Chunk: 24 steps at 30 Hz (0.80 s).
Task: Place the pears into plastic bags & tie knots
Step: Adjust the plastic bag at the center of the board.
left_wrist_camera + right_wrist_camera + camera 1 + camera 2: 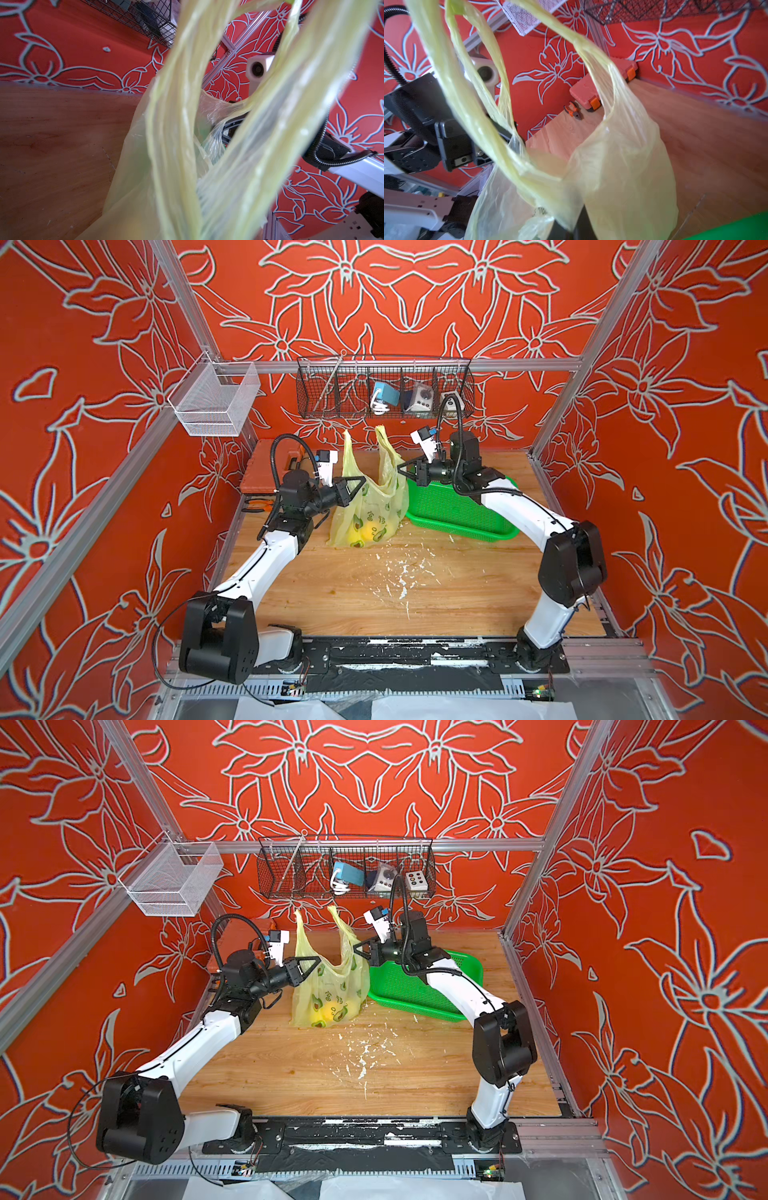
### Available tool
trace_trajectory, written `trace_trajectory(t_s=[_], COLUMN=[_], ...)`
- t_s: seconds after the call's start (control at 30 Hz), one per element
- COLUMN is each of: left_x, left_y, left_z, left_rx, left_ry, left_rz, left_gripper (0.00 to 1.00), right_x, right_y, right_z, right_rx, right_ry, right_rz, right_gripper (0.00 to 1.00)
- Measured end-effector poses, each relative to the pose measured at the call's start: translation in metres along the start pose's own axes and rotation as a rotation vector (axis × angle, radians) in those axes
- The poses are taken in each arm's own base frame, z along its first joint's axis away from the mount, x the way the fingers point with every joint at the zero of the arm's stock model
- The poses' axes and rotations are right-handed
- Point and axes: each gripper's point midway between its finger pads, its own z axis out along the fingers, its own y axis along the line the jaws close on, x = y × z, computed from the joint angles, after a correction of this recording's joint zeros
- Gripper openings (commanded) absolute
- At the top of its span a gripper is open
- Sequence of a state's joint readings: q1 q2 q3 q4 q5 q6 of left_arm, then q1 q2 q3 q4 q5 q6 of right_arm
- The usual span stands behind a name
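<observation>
The left hand (361, 481) is clamped on the left rim of the thin, translucent yellow-green plastic bag (376, 506), which stands on the wooden desk (353, 597) with two yellow pears (368, 532) inside, its loop handles (348, 448) upright and untied; the right hand (400, 468) pinches its right rim, beside the green perforated plastic basket (457, 510)

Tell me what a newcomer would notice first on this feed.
The yellow-green plastic bag stands in the middle, pinched on either side by the left pincer and right pincer, its two handles sticking up untied. Yellow pears show through its bottom, and a bright green basket sits beside it on the robot's right.
</observation>
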<state>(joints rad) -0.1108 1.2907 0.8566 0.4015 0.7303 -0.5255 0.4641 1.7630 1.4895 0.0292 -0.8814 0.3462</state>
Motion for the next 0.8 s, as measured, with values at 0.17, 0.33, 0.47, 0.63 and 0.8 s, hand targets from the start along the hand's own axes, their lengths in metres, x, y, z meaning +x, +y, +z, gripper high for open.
trace_trajectory(t_s=[0.17,0.33,0.47,0.63,0.8], left_x=[-0.008,-0.034,-0.050,-0.049,-0.043], left_y=[0.014,0.019,0.017,0.021,0.039], left_z=[-0.003,-0.005,0.000,0.013,0.017], left_rx=[-0.083,-0.147,-0.149,-0.130,-0.173], left_ry=[-0.036,-0.092,-0.112,-0.080,-0.055], left_rz=[-0.022,-0.015,-0.002,-0.012,-0.029], left_gripper=[0.00,0.00,0.00,0.00,0.00], right_x=[0.006,0.008,0.011,0.025,0.049], right_y=[0.024,0.092,0.150,0.154,0.123], right_z=[-0.026,-0.074,-0.101,-0.102,-0.069], right_rx=[0.057,0.111,0.098,0.129,0.176], right_ry=[-0.023,-0.083,-0.113,-0.098,-0.005], right_rz=[0.067,0.056,0.021,0.066,0.133], right_gripper=[0.00,0.00,0.00,0.00,0.00])
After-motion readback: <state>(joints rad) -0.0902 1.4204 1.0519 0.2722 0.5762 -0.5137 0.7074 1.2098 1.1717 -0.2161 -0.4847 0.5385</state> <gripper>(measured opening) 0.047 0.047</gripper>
